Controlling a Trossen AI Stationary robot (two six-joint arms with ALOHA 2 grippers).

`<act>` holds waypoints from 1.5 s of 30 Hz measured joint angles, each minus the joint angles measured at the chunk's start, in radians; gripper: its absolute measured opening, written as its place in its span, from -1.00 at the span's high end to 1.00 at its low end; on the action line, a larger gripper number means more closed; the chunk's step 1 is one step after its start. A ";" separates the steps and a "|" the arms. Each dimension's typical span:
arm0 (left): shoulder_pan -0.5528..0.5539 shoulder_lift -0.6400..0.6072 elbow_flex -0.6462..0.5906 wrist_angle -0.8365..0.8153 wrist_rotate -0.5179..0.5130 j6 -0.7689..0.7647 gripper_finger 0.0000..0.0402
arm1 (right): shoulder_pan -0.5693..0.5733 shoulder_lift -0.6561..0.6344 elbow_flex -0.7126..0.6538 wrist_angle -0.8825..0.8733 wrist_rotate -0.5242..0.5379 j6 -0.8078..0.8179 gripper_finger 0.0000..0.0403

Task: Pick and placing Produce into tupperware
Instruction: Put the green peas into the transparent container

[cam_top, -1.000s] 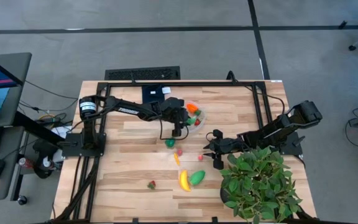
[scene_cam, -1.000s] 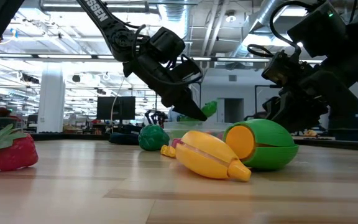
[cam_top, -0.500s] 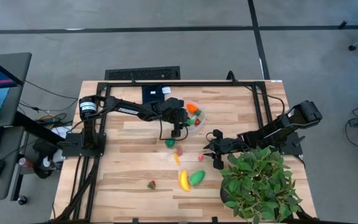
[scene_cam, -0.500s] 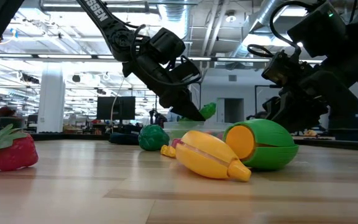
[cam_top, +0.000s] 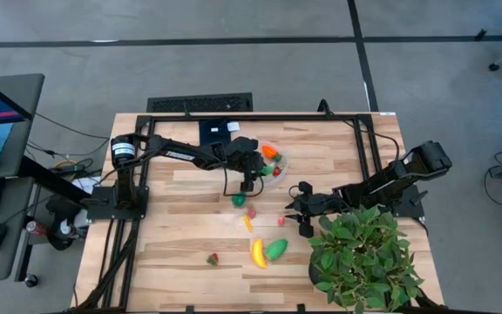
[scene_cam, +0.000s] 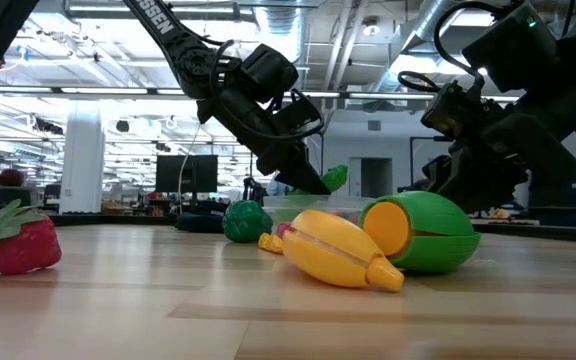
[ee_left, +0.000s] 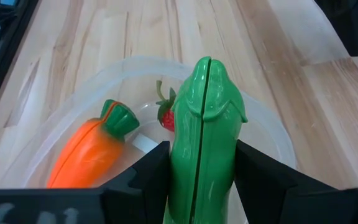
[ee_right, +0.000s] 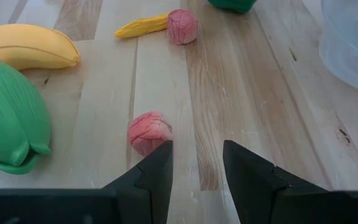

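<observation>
Produce goes into the tupperware (ee_left: 272,140): my left hand (ee_left: 197,168) hangs over the clear bowl at the back of the bench (cam_top: 190,253), clenched on a long green vegetable (ee_left: 202,124) whose long axis runs straight out from my fingers, its tip over the bowl's middle. An orange carrot (ee_left: 86,152) and 1 strawberry (ee_left: 165,116) already lie inside, so letting go here should, I judge, drop the piece in beside them. My right hand (ee_right: 196,163) waits low over the bench near the potted plant (cam_top: 360,257), fingers parted and empty, a small red piece (ee_right: 148,132) just ahead of them. A banana (cam_top: 257,252) and a green pod (cam_top: 276,249) lie loose toward the front, nearer my right arm, and a strawberry lies toward the front on my left arm's side.
</observation>
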 joint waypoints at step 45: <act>-0.004 0.000 0.000 0.027 -0.029 -0.030 0.26 | 0.000 0.000 0.000 0.000 0.000 0.000 0.34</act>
